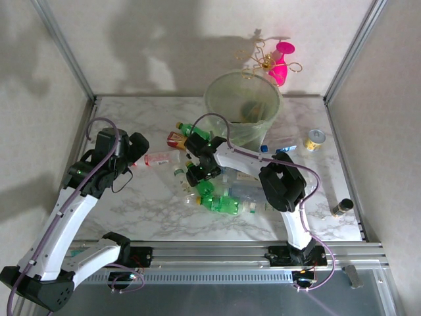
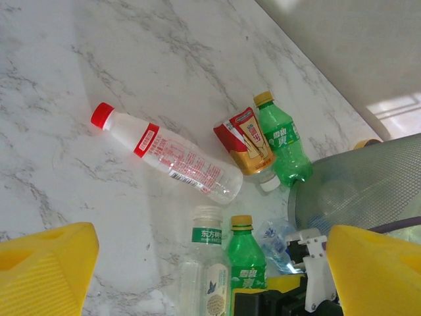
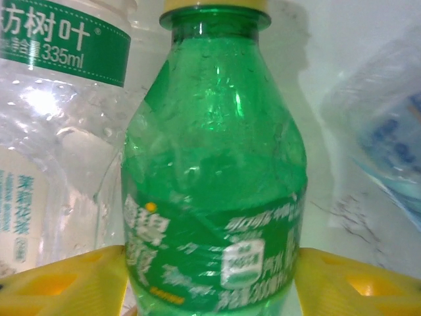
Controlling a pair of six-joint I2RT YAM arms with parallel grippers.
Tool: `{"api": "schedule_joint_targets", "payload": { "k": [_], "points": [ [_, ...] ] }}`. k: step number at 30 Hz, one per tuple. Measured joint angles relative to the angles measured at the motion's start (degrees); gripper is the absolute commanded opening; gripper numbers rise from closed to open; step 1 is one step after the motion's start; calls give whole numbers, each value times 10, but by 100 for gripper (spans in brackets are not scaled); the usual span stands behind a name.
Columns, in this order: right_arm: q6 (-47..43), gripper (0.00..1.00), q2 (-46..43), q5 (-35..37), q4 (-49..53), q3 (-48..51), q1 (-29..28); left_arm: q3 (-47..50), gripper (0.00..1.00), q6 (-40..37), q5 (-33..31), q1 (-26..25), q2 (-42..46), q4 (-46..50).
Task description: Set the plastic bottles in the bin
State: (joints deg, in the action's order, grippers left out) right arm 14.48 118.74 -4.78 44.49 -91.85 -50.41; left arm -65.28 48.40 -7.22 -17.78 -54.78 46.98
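My right gripper (image 3: pixel 210 280) is around a green bottle (image 3: pixel 214 197) at the label, pads on both sides. It has a yellow cap and white print. It sits among other bottles (image 1: pixel 230 201) on the marble table (image 1: pixel 141 204), near the bin (image 1: pixel 271 113). My left gripper (image 2: pixel 214 263) is spread wide and empty, beside a red-capped clear bottle (image 2: pixel 174 158).

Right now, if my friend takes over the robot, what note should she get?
Left claw: open, empty, near the red-capped bottle.
Right claw: around a green bottle among the pile; whether it grips is unclear.
Bin: at the back of the table; its contents are hard to see.
Done: can't tell.
Left: many bottles lie on the table in front of the bin.
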Motion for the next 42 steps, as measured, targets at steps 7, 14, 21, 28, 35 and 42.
{"api": "schedule_joint_targets", "payload": {
  "k": [7, 14, 21, 28, 35, 42],
  "points": [
    [-2, 65, 30, 3, -1, 5, -1, 0, 88, -5, 2, 0, 0, -7],
    [-8, 58, 29, 7, 11, -15, -1, -10, 88, -7, 4, 0, -7, -15],
    [-15, 58, -7, 7, 20, -21, -1, -11, 88, -22, 9, 0, -8, -26],
    [-21, 58, -116, 16, -1, -18, -17, -45, 86, -47, 75, 0, -22, -71],
    [-32, 57, -194, 18, -32, -48, -43, -83, 83, -69, 145, 0, -31, -154],
    [-32, 57, -225, 31, -51, -116, -36, -91, 82, -82, 212, -5, -31, -250]
  ]
}}
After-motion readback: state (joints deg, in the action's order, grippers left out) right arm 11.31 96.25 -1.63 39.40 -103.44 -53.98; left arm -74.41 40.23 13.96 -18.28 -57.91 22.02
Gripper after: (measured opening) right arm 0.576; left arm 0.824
